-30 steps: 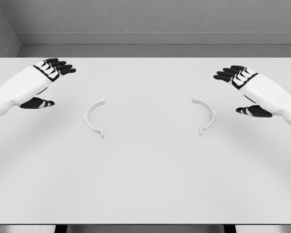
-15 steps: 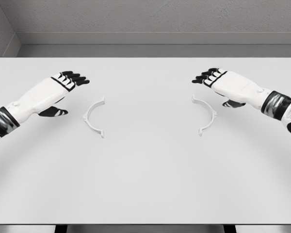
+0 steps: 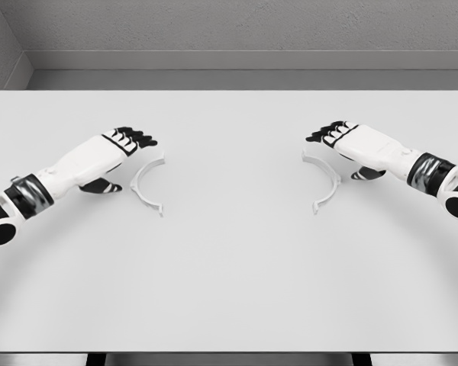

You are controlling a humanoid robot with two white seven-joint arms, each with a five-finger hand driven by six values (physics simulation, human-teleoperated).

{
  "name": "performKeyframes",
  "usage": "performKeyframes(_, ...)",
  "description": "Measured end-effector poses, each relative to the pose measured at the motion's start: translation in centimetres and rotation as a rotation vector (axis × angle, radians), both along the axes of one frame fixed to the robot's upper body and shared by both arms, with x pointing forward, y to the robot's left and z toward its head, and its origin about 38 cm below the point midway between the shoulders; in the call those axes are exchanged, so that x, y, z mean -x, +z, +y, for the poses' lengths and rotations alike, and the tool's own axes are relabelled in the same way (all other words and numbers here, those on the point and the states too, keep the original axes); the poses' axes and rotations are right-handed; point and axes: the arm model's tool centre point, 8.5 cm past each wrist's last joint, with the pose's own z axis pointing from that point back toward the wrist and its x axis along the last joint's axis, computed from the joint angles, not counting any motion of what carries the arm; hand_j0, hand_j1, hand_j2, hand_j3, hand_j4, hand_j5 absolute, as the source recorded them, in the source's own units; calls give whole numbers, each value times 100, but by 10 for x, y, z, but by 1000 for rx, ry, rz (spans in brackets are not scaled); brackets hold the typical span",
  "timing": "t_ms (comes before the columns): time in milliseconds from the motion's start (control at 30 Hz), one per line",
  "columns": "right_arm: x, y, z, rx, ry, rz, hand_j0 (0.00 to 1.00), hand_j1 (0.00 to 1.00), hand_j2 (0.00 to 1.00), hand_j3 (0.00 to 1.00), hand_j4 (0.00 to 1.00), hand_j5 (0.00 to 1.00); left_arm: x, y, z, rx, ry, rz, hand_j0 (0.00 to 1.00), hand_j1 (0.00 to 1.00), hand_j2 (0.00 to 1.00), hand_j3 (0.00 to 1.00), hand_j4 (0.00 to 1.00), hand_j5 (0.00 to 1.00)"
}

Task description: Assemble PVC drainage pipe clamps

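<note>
Clamp halves [image 3: 146, 185], [image 3: 324, 181]: thin, light, rigid (likely slippery); best pinched mid-arc. Left hand [image 3: 120, 151], right hand [image 3: 349, 143]: fingers extended, nothing held.

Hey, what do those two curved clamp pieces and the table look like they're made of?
Left clamp half and right clamp half: probably white moulded plastic, matte, judging by the thin, uniform arcs with small end tabs. Table: smooth, pale grey-white top with no grain or gloss, perhaps laminate or painted board; a simulator render leaves this open.
</note>
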Motion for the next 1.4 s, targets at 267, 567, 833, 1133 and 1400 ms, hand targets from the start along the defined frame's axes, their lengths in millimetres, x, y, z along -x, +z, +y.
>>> performKeyframes(267, 1, 0, 3, 0, 9, -1, 100, 100, 100, 100, 100, 100, -9, 0, -1, 2, 11, 6, 100, 100, 100, 100, 100, 100)
performKeyframes(567, 1, -2, 8, -1, 19, 3, 100, 100, 100, 100, 100, 100, -11, -6, -6, 11, 7, 20, 100, 100, 100, 100, 100, 100)
performKeyframes(833, 1, -4, 13, -9, 24, 8, 100, 100, 100, 100, 100, 100, -11, -7, -14, 22, -3, 19, 100, 100, 100, 100, 100, 100)
performKeyframes(1133, 1, -7, 23, -18, 40, 11, 100, 100, 100, 100, 100, 100, -11, -7, -21, 25, -14, 24, 100, 100, 100, 100, 100, 100)
performKeyframes(1400, -1, -5, 28, -28, 44, 5, 100, 100, 100, 100, 100, 100, -11, -9, -29, 33, -25, 31, 100, 100, 100, 100, 100, 100)
